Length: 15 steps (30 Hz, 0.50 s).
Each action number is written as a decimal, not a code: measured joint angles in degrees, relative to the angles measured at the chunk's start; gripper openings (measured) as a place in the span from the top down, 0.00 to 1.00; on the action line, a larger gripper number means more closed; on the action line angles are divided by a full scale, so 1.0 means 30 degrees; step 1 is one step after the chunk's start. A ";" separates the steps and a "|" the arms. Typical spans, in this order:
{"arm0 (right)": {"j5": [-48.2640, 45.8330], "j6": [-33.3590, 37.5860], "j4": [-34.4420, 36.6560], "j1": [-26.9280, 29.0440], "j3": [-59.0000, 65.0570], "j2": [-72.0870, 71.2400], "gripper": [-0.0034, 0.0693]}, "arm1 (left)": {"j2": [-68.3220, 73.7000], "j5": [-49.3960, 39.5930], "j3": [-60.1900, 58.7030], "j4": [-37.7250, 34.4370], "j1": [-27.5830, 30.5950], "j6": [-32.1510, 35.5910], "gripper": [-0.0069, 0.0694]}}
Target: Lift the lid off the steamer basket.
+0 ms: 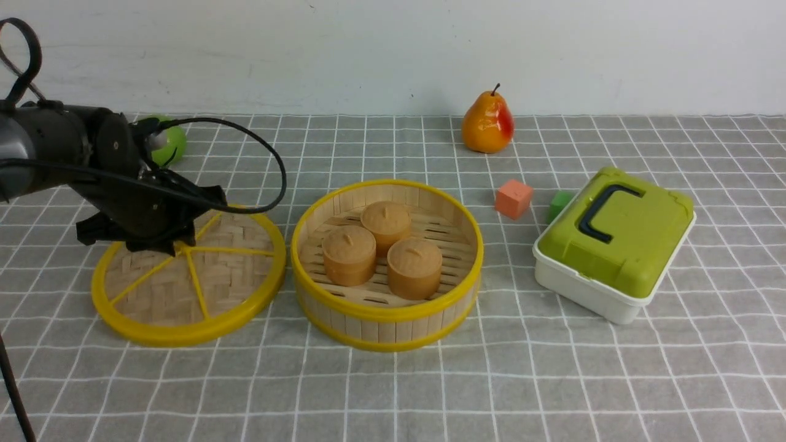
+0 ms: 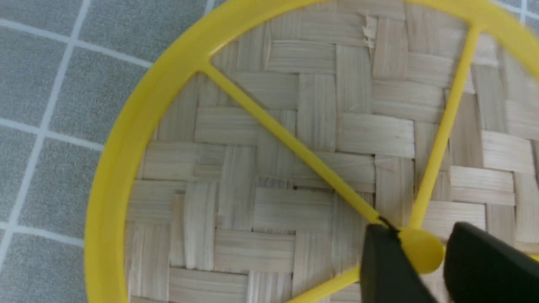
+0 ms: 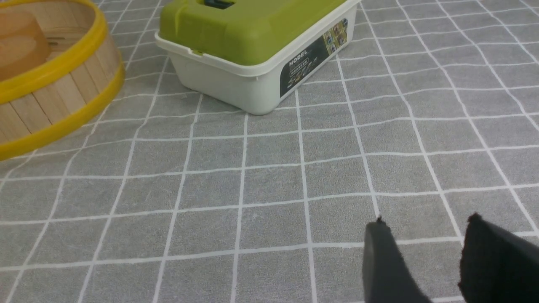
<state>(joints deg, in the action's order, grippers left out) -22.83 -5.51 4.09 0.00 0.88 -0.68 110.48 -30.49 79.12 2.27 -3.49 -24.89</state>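
Observation:
The lid point(image 1: 184, 288), woven bamboo with a yellow rim and spokes, lies flat on the cloth to the left of the steamer basket point(image 1: 387, 319). The basket stands uncovered with three tan buns point(image 1: 384, 248) inside. My left gripper point(image 1: 164, 245) is low over the lid's centre. In the left wrist view its jaws point(image 2: 421, 237) straddle the yellow centre knob point(image 2: 421, 250): one finger touches it, and a thin gap shows at the other. The lid point(image 2: 294, 126) fills that view. My right gripper point(image 3: 425, 229) is open and empty over bare cloth, out of the front view.
A white box with a green top point(image 1: 614, 239) stands right of the basket and shows in the right wrist view point(image 3: 252, 42). A pear point(image 1: 488, 123), an orange cube point(image 1: 513, 198), a green cube point(image 1: 559, 204) and a green ball point(image 1: 169, 144) lie further back.

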 joint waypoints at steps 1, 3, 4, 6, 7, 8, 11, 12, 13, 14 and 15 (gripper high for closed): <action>0.0000 0.0000 0.0000 0.0000 0.0000 0.0000 0.62 | -0.0157 -0.0053 0.0000 0.0000 0.0000 -0.0089 0.52; 0.0000 0.0000 0.0000 0.0000 0.0000 0.0000 0.62 | -0.0905 -0.0253 -0.0016 0.0000 0.0000 -0.0144 0.43; 0.0000 0.0000 0.0000 0.0000 0.0000 0.0000 0.62 | -0.1349 -0.0292 -0.0036 0.0000 0.0000 -0.0100 0.42; 0.0000 0.0000 0.0000 0.0000 0.0000 0.0000 0.62 | -0.2840 -0.0272 -0.0050 -0.0163 0.0000 0.0187 0.41; 0.0000 0.0000 0.0000 0.0000 0.0000 0.0000 0.62 | -0.3799 -0.0111 -0.0050 -0.0366 0.0000 0.0421 0.41; 0.0000 0.0000 0.0000 0.0000 0.0000 0.0000 0.62 | -0.4450 0.0070 -0.0096 -0.0608 0.0000 0.0553 0.42; 0.0000 0.0000 0.0000 0.0000 0.0000 0.0000 0.62 | -0.8128 0.1455 -0.0426 -0.1980 -0.0023 0.1633 0.51; 0.0000 0.0000 0.0000 0.0000 0.0000 0.0000 0.62 | -0.9404 0.2062 -0.0676 -0.2520 -0.0137 0.2141 0.56; 0.0000 0.0000 0.0000 0.0000 0.0000 0.0000 0.62 | -1.0636 0.2790 -0.1083 -0.3128 -0.0304 0.2820 0.62; 0.0000 0.0000 0.0000 0.0000 0.0000 0.0000 0.62 | -1.1810 0.3299 -0.1523 -0.3582 -0.0544 0.3381 0.67; 0.0000 0.0000 0.0000 0.0000 0.0000 0.0000 0.62 | -1.2688 0.3568 -0.1839 -0.3833 -0.0783 0.3706 0.70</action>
<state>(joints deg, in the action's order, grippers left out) -22.83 -5.51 4.09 0.00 0.88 -0.68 72.41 -19.78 73.61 -9.23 -5.84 -13.77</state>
